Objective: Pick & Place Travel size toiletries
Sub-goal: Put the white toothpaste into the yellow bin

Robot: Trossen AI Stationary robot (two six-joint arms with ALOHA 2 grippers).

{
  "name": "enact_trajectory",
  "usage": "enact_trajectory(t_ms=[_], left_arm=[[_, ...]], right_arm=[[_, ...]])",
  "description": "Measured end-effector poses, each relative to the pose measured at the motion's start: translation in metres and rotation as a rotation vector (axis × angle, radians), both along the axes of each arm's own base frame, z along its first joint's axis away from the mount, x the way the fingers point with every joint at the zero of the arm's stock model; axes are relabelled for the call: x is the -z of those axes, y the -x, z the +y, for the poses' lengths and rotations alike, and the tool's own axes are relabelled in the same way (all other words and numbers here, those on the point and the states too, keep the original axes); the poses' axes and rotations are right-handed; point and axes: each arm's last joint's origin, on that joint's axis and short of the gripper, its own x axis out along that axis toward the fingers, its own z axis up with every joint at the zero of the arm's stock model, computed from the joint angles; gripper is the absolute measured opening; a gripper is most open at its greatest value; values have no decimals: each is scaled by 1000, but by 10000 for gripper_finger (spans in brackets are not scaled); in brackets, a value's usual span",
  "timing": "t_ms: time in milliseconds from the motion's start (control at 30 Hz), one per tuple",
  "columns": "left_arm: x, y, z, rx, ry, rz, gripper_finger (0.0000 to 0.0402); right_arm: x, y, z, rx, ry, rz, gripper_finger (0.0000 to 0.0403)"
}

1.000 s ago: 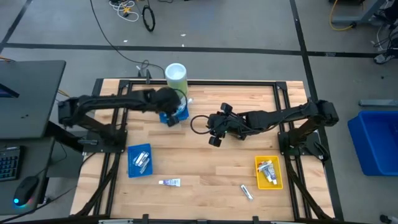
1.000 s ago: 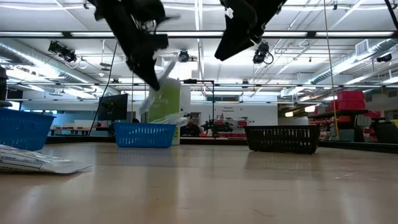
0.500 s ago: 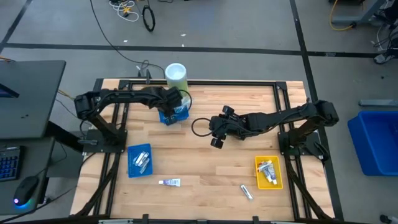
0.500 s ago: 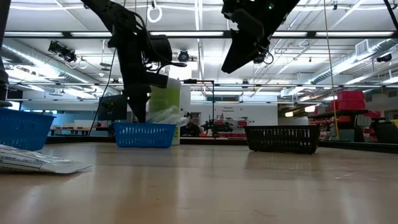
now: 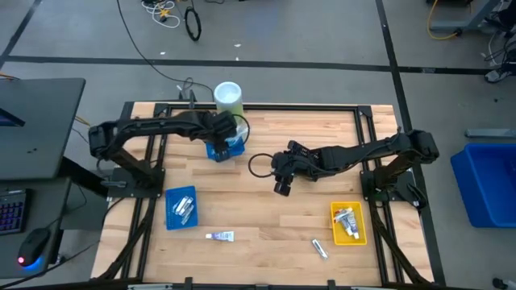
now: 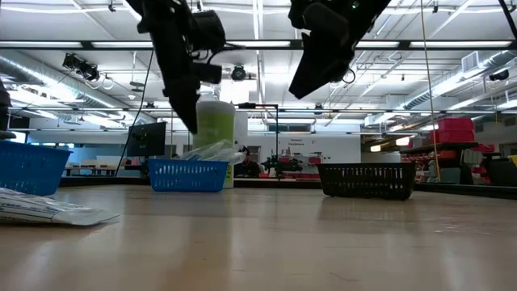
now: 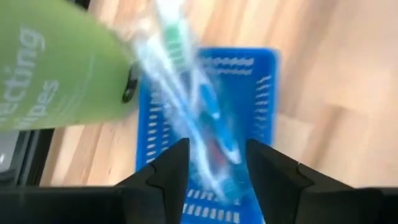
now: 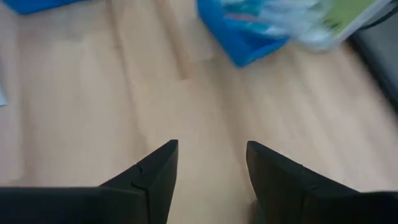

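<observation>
A blue basket stands at the far left of the table, next to a tall green-and-white cylinder. Wrapped toothbrushes lean out of it, their lower ends inside. My left gripper hangs open just above them, and I cannot tell whether it touches them. My right gripper hovers open over bare wood mid-table. A white tube and another small item lie near the front edge. More toiletries lie in a blue tray and a yellow tray.
A black basket stands at the far side in the low view. A dark cable loop hangs by my right arm. A white tube lies at the low view's left. Bare wood stretches between the trays and the basket.
My left gripper carried a white wrapped item down to the blue basket, let it go there, and has risen again above the basket. The item now rests among the toothbrushes in the basket.
</observation>
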Motion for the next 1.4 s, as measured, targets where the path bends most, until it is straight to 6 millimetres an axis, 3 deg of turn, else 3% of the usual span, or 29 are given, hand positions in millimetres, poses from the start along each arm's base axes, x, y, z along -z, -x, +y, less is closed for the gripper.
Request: enact_trajectory(t_ms=[333,567,800,1133,1400], left_arm=[[-33,-4,-56,180,124,-237,167],[-33,-17,-106,400,119,-283,167],[-38,-24,-143,550,101,-411,167],[11,-20,-151,560,111,-555,167],[20,-17,-151,516,140,-602,167]], right_arm=[[7,10,23,4,-268,87,194],[12,17,63,-68,-431,142,192],[13,31,98,-28,-522,176,199],[40,44,136,20,-599,351,189],[53,58,160,153,-643,418,187]])
